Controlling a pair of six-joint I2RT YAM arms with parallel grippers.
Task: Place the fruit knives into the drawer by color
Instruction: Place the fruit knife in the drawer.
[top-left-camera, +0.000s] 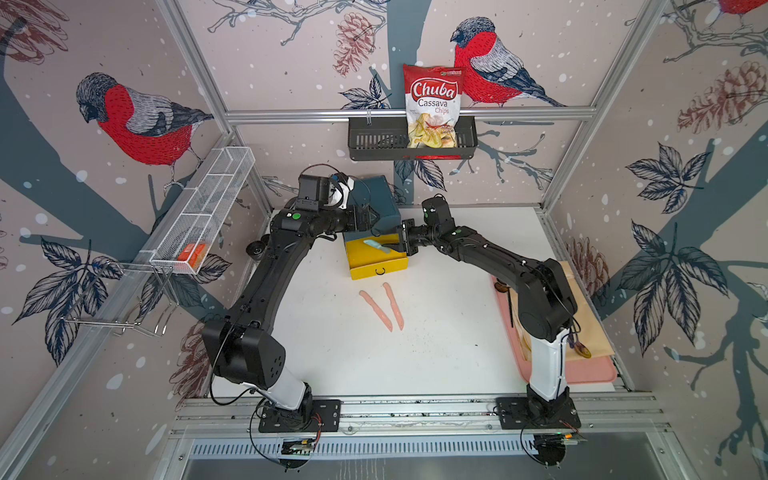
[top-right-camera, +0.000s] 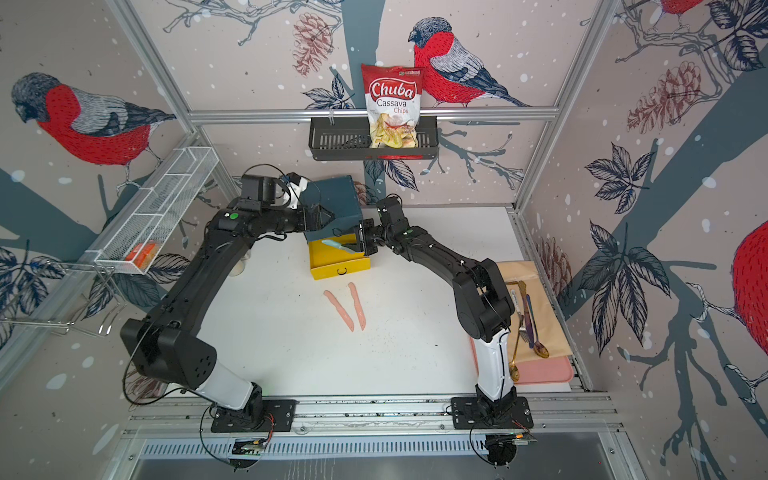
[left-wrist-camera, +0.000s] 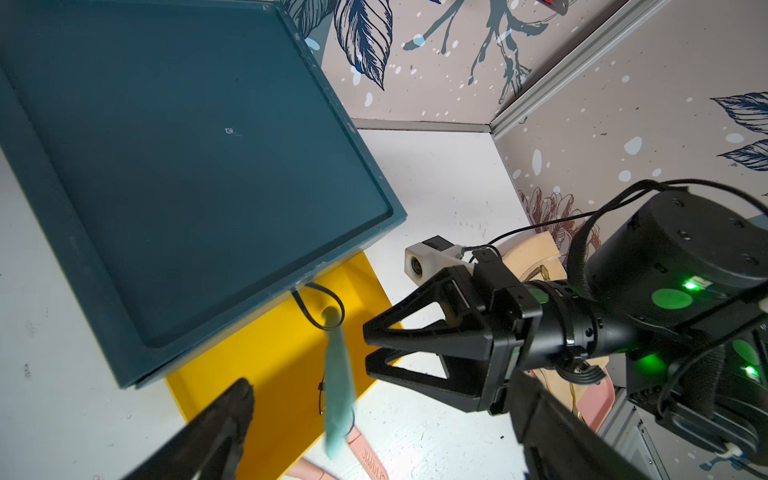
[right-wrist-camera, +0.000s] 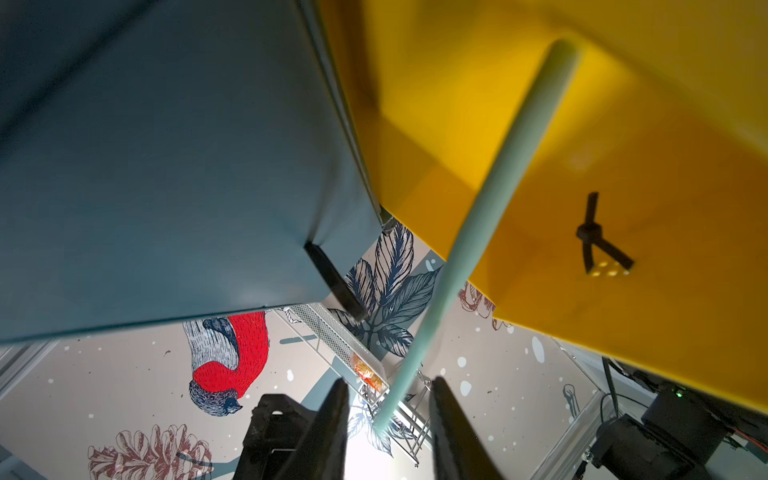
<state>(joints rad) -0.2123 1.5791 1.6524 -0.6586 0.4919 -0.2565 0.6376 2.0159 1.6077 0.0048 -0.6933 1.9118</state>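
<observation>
Teal knife (top-left-camera: 377, 246) slants between the right gripper's (right-wrist-camera: 390, 382) spread fingers, touching neither. Its far end reaches ahead into the open yellow drawer (top-left-camera: 374, 268). Left gripper (left-wrist-camera: 382, 380) gapes wide opposite, empty. Two pink knives (top-left-camera: 376, 309) lie on the surface, well apart from both.

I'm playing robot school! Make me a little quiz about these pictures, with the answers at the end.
1. True or false: the two pink knives lie on the white table.
2. What colour is the pulled-out drawer? A teal, B yellow, C pink.
3. How many knives can you see at that drawer?
Key: 1 true; 2 B; 3 one, the blue knife.
</observation>
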